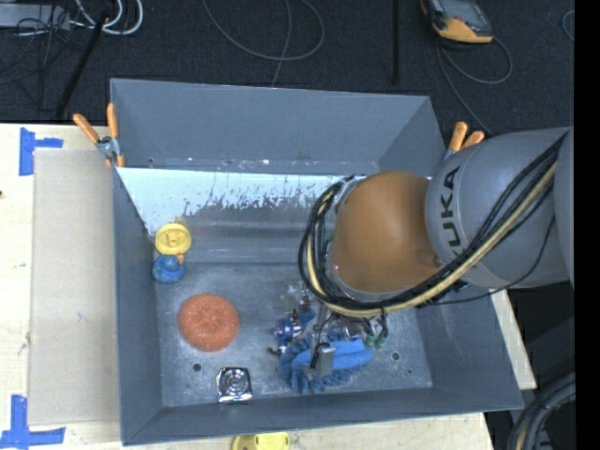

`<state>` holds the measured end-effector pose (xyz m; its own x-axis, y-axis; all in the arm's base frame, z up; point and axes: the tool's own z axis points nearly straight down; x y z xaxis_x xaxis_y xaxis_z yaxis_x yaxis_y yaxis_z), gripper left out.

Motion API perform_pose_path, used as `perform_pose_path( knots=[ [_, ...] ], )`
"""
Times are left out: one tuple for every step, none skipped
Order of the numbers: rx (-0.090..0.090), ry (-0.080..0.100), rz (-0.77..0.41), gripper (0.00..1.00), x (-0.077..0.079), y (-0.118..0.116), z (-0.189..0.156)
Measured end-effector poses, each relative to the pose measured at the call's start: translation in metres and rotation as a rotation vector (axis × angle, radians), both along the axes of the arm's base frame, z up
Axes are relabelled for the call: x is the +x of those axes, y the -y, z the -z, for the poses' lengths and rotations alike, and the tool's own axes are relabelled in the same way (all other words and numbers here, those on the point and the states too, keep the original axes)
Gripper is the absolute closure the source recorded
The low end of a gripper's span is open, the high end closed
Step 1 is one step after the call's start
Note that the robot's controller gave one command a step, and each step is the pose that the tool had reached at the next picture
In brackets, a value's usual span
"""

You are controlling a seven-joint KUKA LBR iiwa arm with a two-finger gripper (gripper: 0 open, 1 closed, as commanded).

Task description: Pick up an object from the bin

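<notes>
We take the orange pad [208, 322], a flat rough disc on the floor of the bin [272, 148], as our mark. To its right and a little nearer the front wall we see the gripper [322, 356], hanging from the arm's orange cover [380, 232] and down on a blue thing [351, 356].

That blue thing is bright blue plastic, low and blocky, with a ragged, bristly edge on the side towards the pad. It lies flat on the floor, close to the front wall. The gripper's dark tip stands against its left part; we cannot tell whether the gripper is wide, narrow or holding it.

Between the pad and the gripper lies a blue bit [292, 326], smaller and darker. Just in front of the pad sits a shiny metal piece [232, 382]. Behind the pad, to its left, stands a toy [171, 251], yellow above and blue below.
</notes>
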<state>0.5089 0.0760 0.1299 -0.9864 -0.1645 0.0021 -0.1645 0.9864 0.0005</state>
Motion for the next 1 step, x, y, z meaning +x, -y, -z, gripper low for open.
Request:
perform_pose_path(
  knots=[
    [0.0, 0.001, 0.076, 0.0, 0.0062, 0.0196, 0.0209]
  ],
)
